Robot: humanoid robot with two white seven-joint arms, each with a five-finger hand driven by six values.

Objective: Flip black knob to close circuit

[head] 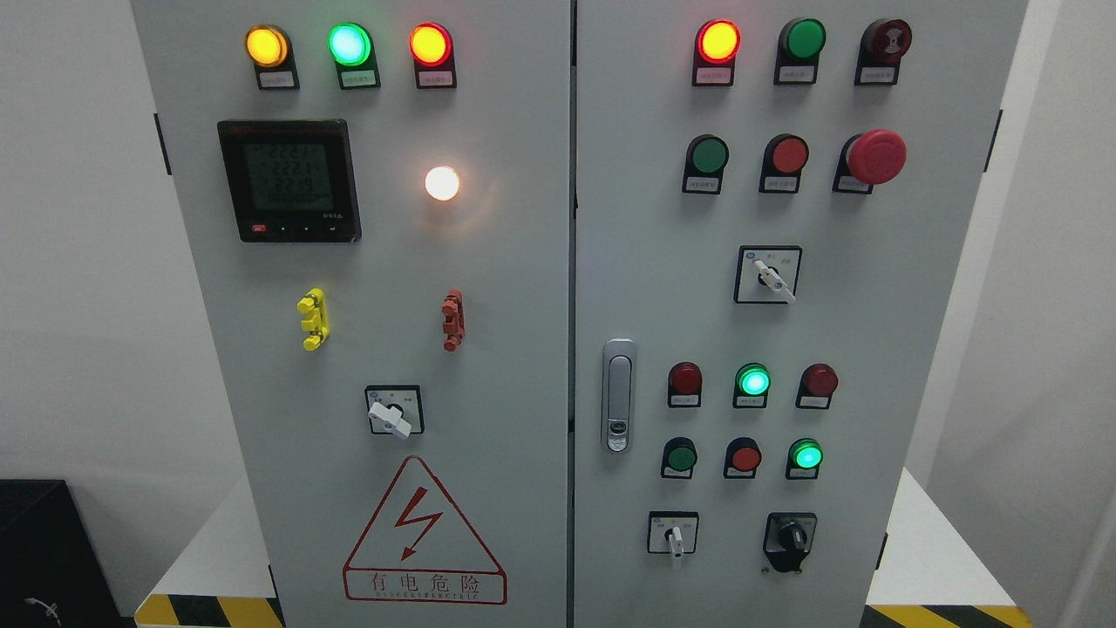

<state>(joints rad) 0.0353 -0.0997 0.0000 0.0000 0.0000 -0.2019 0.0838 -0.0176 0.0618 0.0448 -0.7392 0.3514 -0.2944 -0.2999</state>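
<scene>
While neither hand was in view, their state could not be told. Black knob point(791, 536) sat low right on cabinet point(523, 349), beside 1 white-handled switch point(673, 535), within reach.

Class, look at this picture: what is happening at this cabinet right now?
Nothing is being handled at this moment. The view from the robot's head faces a grey electrical cabinet with two doors, and neither robot hand is in the picture. The black knob sits untouched at the lower right of the right door, beside a white-handled switch. Several lamps are lit, including a green lamp above it.
</scene>
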